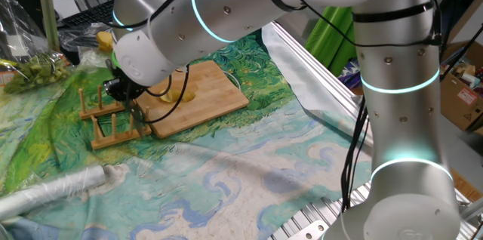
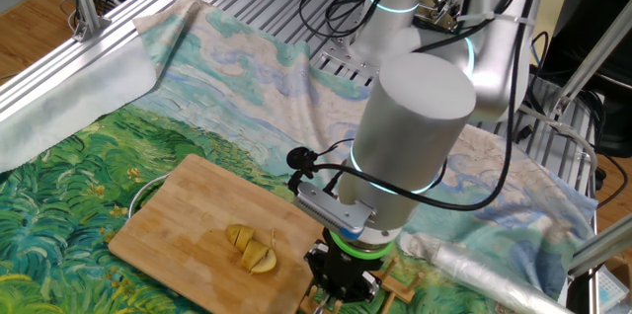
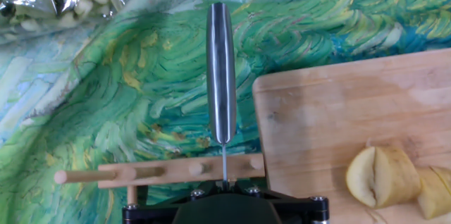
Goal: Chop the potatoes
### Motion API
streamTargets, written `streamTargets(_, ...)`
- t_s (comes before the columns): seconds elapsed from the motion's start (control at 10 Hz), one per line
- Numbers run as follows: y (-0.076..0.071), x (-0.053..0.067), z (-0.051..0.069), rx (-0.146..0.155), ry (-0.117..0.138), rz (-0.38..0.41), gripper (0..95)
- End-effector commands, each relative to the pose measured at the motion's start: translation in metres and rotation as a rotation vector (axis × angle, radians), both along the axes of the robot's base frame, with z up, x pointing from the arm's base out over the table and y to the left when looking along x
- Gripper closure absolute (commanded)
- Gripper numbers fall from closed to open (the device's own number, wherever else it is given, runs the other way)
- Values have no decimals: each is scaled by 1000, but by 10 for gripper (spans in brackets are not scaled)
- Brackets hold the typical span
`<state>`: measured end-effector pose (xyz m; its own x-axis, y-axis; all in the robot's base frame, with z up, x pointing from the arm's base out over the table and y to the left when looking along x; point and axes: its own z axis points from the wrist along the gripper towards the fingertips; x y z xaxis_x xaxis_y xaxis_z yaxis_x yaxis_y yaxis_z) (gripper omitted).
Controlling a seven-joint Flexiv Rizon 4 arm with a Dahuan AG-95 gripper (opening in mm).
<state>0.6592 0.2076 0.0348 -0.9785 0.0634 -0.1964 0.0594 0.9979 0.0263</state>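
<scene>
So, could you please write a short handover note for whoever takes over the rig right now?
Gripper: shut on the knife, pointing down over the rack, beside the board.
Potato: on the board, already cut into a few pieces lying together.
Done: several cuts show in the potato.
Left: probably set the knife in the rack and let go. The knife is not on the potato now.

I see the potatoes on the wooden board, toward its near end in the other fixed view. Board lies on the cloth. Wooden rack sits just beside the board's edge, gripper directly above it.
</scene>
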Motion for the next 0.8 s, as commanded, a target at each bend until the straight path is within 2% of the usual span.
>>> streamTargets(0.1, 0, 0, 0, 3, 3, -9, 950)
streamTargets(0.2, 0, 0, 0, 3, 6, -13, 760)
streamTargets(0.3, 0, 0, 0, 2, 6, -18, 760)
streamTargets(0.4, 0, 0, 0, 1, 6, -23, 570)
streamTargets(0.7, 0, -2, 4, -8, 6, -22, 570)
streamTargets(0.8, 0, -3, 10, -14, 7, -20, 570)
